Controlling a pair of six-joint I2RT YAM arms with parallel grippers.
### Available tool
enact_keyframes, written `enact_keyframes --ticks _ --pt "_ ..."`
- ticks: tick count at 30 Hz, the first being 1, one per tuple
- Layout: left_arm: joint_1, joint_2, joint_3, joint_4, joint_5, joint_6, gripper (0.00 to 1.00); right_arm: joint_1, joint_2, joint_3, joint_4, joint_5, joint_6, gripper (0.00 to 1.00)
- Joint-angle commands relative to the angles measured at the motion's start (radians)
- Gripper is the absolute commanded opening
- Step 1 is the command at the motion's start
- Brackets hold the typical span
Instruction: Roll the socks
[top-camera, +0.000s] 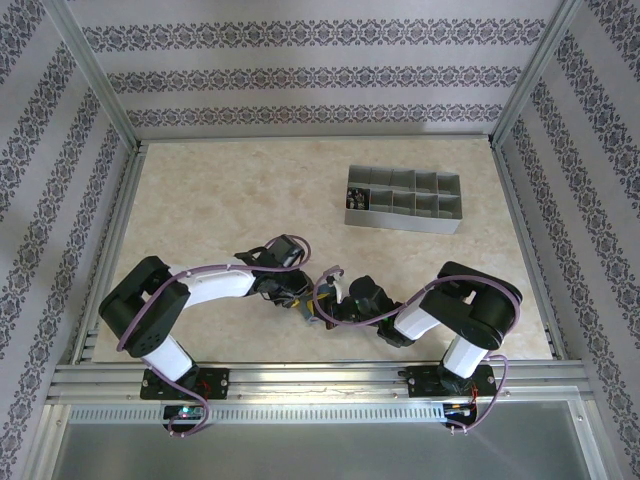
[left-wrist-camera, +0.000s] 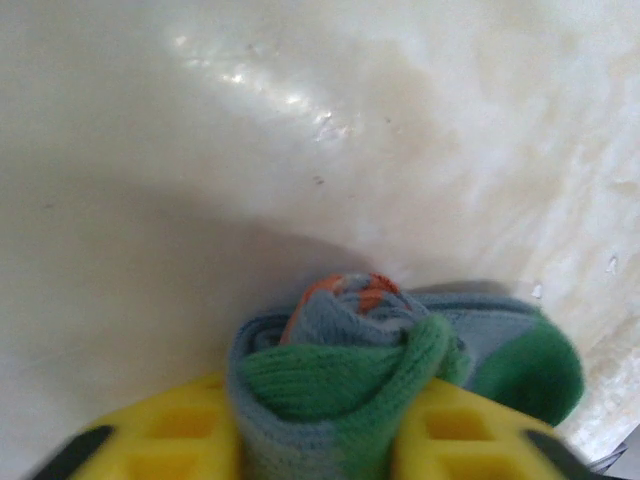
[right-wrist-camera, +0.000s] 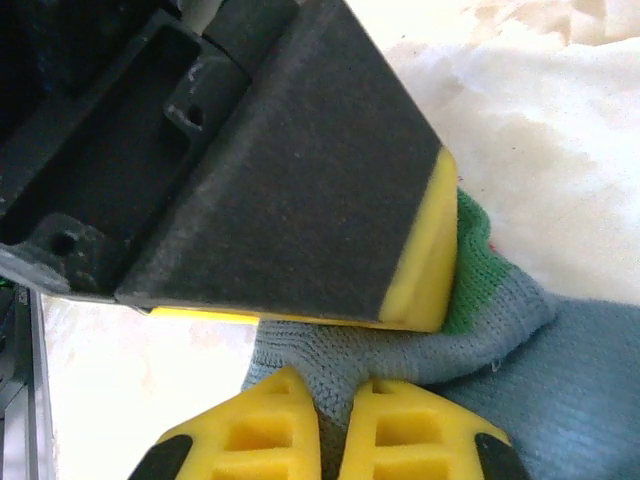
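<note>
A blue-teal sock (left-wrist-camera: 350, 340) with green and orange parts is wound into a tight roll on the marble table. My left gripper (left-wrist-camera: 320, 400) is closing on this roll, with a yellow pad pressing each side. The sock's flat blue leg (right-wrist-camera: 560, 380) trails off to the right. My right gripper (right-wrist-camera: 335, 385) is shut on a fold of that blue fabric, right beside the left gripper's black and yellow finger (right-wrist-camera: 300, 180). From above, the left gripper (top-camera: 298, 298) and right gripper (top-camera: 335, 305) meet at the front middle of the table.
A grey compartment tray (top-camera: 403, 200) stands at the back right. The marble tabletop (top-camera: 220, 200) is bounded by aluminium rails and patterned walls on three sides. Both arms' cables loop over the near part of the table.
</note>
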Motion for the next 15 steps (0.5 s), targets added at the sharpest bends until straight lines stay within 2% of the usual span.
enact_keyframes --ticks 1,3,5,8,12,15 --pt "-0.075 0.082 -0.035 0.033 0.106 0.035 0.01 -0.006 0.103 -0.035 -0.449 0.022 -0.016 0.00" --pt "-0.067 0.056 -0.048 -0.021 0.072 0.037 0.00 -0.006 0.092 -0.004 -0.486 0.012 -0.047 0.04" --pt "-0.030 -0.007 -0.091 -0.096 0.002 0.020 0.00 -0.006 0.073 0.051 -0.551 -0.008 -0.107 0.22" --pt "0.059 -0.166 -0.197 -0.184 -0.118 -0.025 0.00 -0.003 0.032 0.150 -0.612 -0.033 -0.234 0.39" --pt "0.171 -0.426 -0.313 -0.295 -0.234 -0.059 0.00 0.002 -0.008 0.322 -0.747 -0.096 -0.471 0.46" --pt "0.232 -0.613 -0.393 -0.367 -0.280 -0.104 0.00 0.017 -0.034 0.451 -0.867 -0.089 -0.600 0.48"
